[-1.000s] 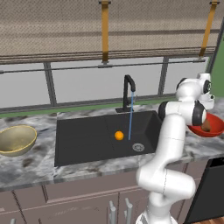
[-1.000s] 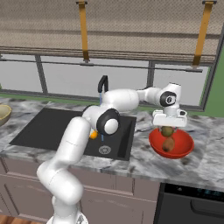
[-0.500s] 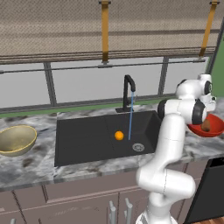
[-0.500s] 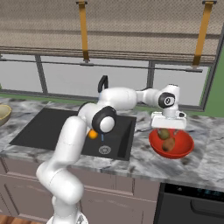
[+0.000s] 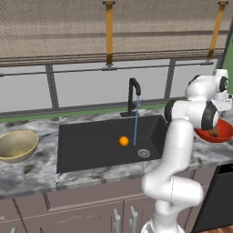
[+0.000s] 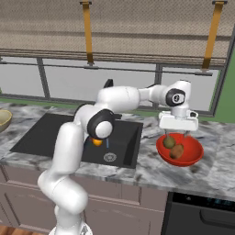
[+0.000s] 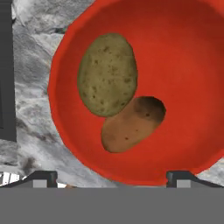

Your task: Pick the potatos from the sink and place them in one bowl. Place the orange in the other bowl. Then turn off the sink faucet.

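Both potatos lie in the glossy red bowl (image 7: 183, 65), the olive-brown one (image 7: 107, 74) touching the reddish-brown one (image 7: 133, 124). My gripper (image 7: 113, 176) hangs open just above them and holds nothing. From the right base the gripper (image 6: 177, 134) stands over the red bowl (image 6: 195, 153) on the counter right of the sink (image 6: 46, 133). The orange (image 5: 124, 141) rests on the black sink floor (image 5: 86, 145). Water runs from the sink faucet (image 5: 133, 95). The tan-yellow bowl (image 5: 16, 144) sits on the counter at the far left.
A round silver drain (image 5: 144, 153) lies right of the orange. A dark appliance front (image 6: 202, 215) sits under the counter below the red bowl. A window sill and glass run behind the faucet. My own arm arches across the sink's right end.
The jaws spread a little wider over the red bowl. The hand rose, and the potatos lie still in the bowl.
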